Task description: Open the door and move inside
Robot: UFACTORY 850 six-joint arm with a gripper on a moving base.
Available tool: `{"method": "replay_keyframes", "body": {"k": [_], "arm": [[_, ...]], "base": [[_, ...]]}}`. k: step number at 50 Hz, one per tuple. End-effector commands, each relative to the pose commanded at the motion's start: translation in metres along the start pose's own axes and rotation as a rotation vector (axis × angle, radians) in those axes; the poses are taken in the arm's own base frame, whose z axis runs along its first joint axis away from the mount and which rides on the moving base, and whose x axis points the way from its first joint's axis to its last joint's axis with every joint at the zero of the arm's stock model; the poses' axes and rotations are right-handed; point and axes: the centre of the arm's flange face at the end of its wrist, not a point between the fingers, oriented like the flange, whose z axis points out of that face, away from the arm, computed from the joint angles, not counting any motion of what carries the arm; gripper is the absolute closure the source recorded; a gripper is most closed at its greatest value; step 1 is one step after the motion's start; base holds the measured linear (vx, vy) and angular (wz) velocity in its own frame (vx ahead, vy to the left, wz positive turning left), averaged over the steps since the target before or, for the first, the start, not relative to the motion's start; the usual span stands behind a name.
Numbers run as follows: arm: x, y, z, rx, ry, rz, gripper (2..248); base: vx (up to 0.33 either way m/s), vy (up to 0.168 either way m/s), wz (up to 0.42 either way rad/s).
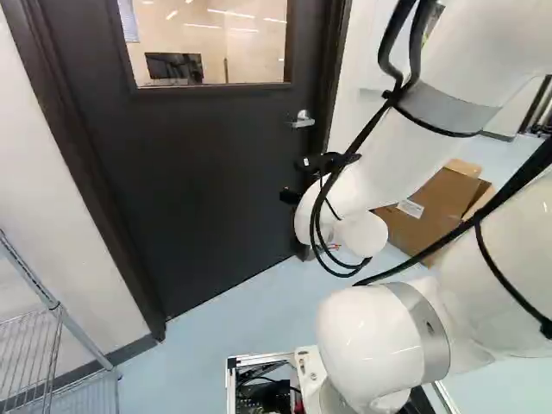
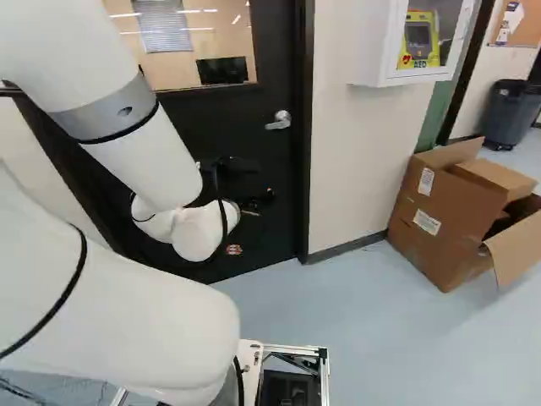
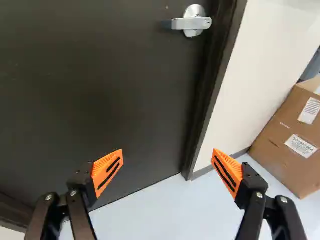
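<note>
Door (image 2: 186,254) fills most of what I see ahead of the pincer (image 2: 259,181). Dark slab, looks shut in its frame. White wall (image 2: 347,161) is to the pincer's right, past the dark door frame (image 3: 212,90). My arm (image 2: 144,304) reaches toward the door, pincer near the slab, below handle height.

Window (image 2: 182,42) in the door is higher than the pincer; I see a dark screen (image 2: 221,70) through it. Wire rack (image 1: 52,310) is well to the pincer's left, by the wall. Cardboard box (image 2: 431,211), flaps open, sits on the floor well to the right and lower. Grey bin (image 2: 511,110) is farther off on the same side.

White cabinet (image 2: 380,51) hangs on the wall, right of the pincer and higher, with a yellow device (image 2: 420,38) inside: print plus a small red heart mark.

In the wrist view the pincer (image 3: 168,156) is spread wide, unloaded, orange pads (image 3: 109,170) well apart. Lever handle (image 3: 192,23), silver, is ahead of and above the pincer, near the door's right edge, lever level, apart from both fingers.

Smallest: two white printed labels (image 3: 301,146) on the box side, one with lines like a barcode.
</note>
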Motion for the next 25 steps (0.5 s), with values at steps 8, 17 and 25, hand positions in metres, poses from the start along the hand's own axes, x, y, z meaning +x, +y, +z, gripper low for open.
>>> {"method": "replay_keyframes", "body": {"k": [8, 17, 25], "arm": [[0.0000, 0.0000, 0.0000, 0.000, 0.000, 0.000, 3], [0.0000, 0.0000, 0.0000, 0.000, 0.000, 0.000, 3], [0.0000, 0.0000, 0.0000, 0.000, 0.000, 0.000, 3]], "base": [[0.085, -0.003, 0.302], [0.102, -0.013, 0.256], [0.103, -0.058, 0.017]]}}
